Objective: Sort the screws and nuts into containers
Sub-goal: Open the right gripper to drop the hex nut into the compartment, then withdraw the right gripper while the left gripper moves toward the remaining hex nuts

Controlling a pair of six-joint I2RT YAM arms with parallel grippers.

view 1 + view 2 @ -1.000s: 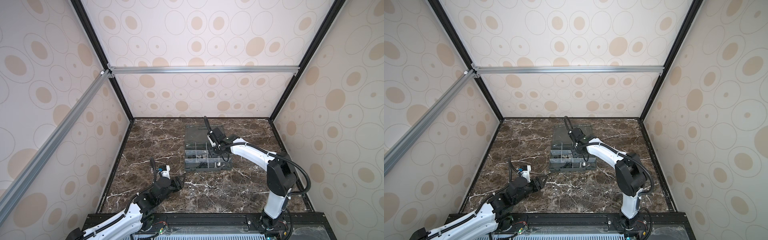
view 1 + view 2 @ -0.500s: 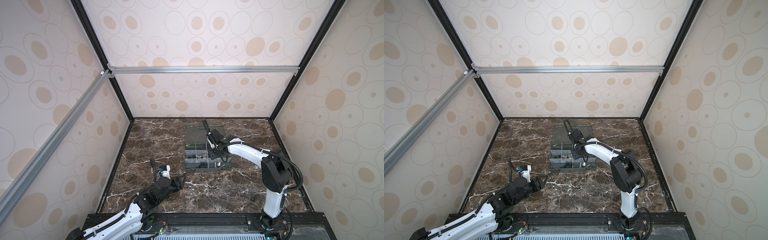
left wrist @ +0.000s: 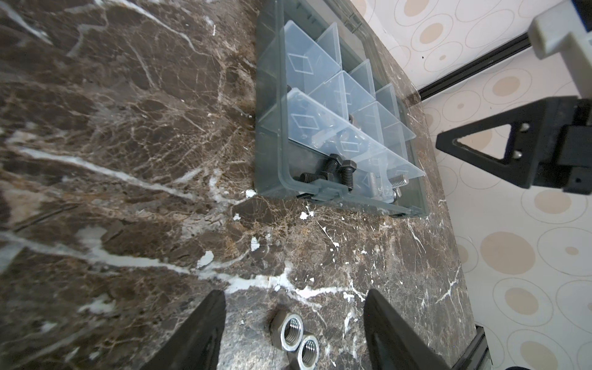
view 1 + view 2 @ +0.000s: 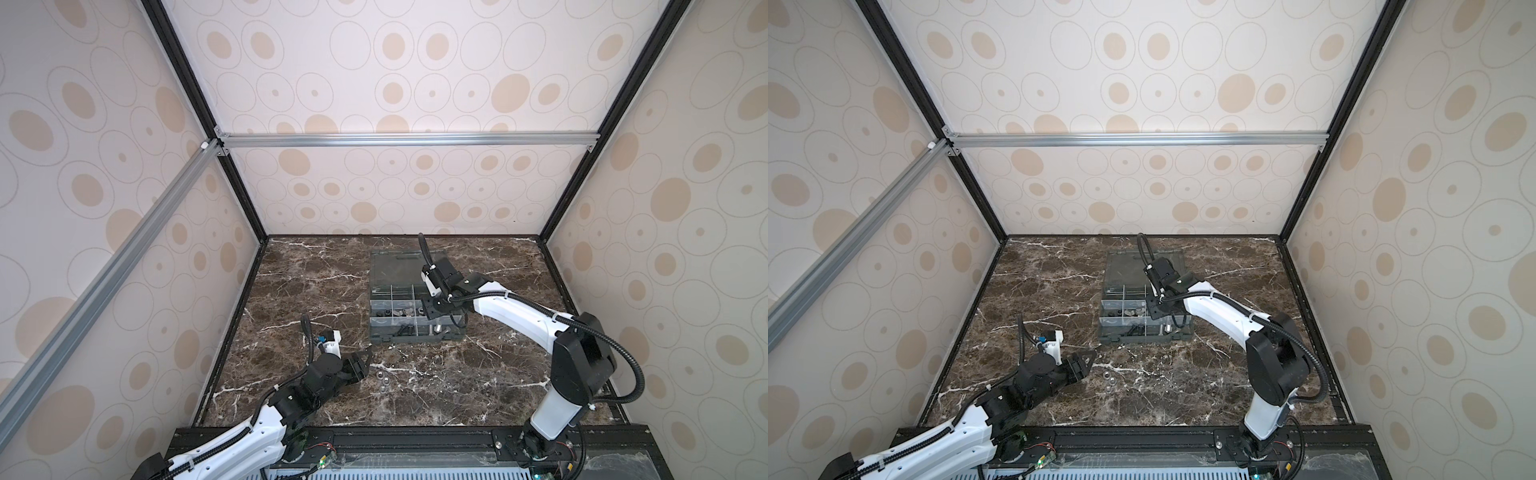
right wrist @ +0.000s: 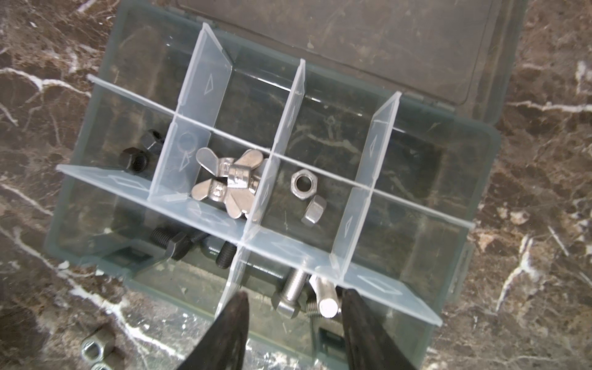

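Left gripper (image 3: 293, 296), near left: jaws apart, empty, low over the marble table (image 3: 128, 160). Two silver nuts (image 3: 286, 330) lie touching on the table just ahead of it.

Organizer box (image 4: 415, 340) at centre, lid folded open to the far side.
- Near-left compartment: black screws (image 5: 174, 245).
- Near-right compartment: silver screws (image 5: 290, 290).

Right gripper (image 5: 293, 302): jaws apart above the silver screws, apparently holding nothing.

My left arm (image 4: 241, 442) and right arm (image 4: 515, 316): white link shells, black joint housings. Black corrugated conduit (image 4: 642, 378) loops along each. White camera block (image 4: 330, 338) at my left wrist. My left end effector (image 3: 294, 298) and right end effector (image 5: 293, 296): black, tapered. One finger (image 3: 480, 161) is an open triangular frame with two silver fixing screws.
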